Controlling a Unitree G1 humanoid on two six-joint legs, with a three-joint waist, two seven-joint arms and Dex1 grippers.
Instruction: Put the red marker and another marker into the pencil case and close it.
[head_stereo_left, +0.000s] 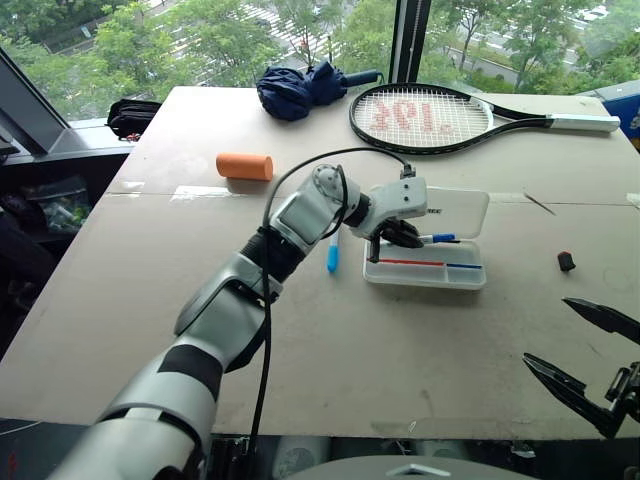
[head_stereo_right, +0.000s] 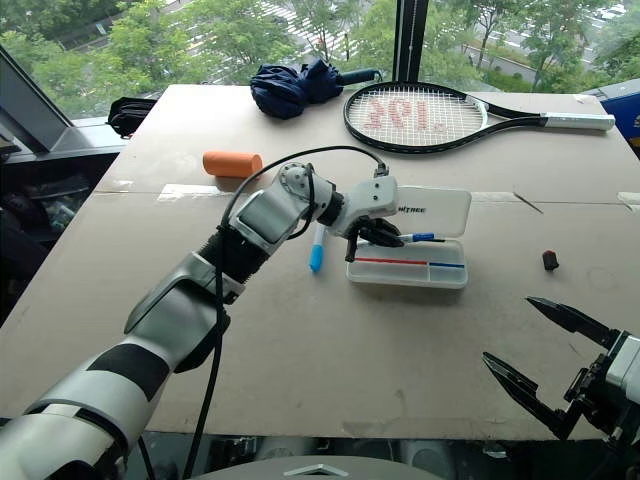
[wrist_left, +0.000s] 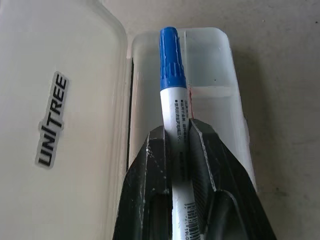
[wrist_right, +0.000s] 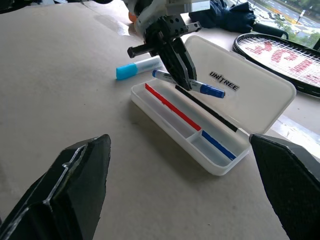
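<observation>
The left gripper (wrist_right: 181, 67) pinches a blue-capped marker (wrist_left: 173, 95) mid-barrel over the open pencil case (head_stereo_left: 425, 273), mid-table; a red line inside is a flat strip, not a marker. Light, stiff and slick, the marker suits that central grip. The right gripper (head_stereo_right: 545, 360) hangs wide open, near right. A light-blue marker (head_stereo_left: 332, 255) lies just left; racket (head_stereo_left: 430, 115) and orange cylinder (head_stereo_left: 244, 166) sit far off, nothing obstructing.
</observation>
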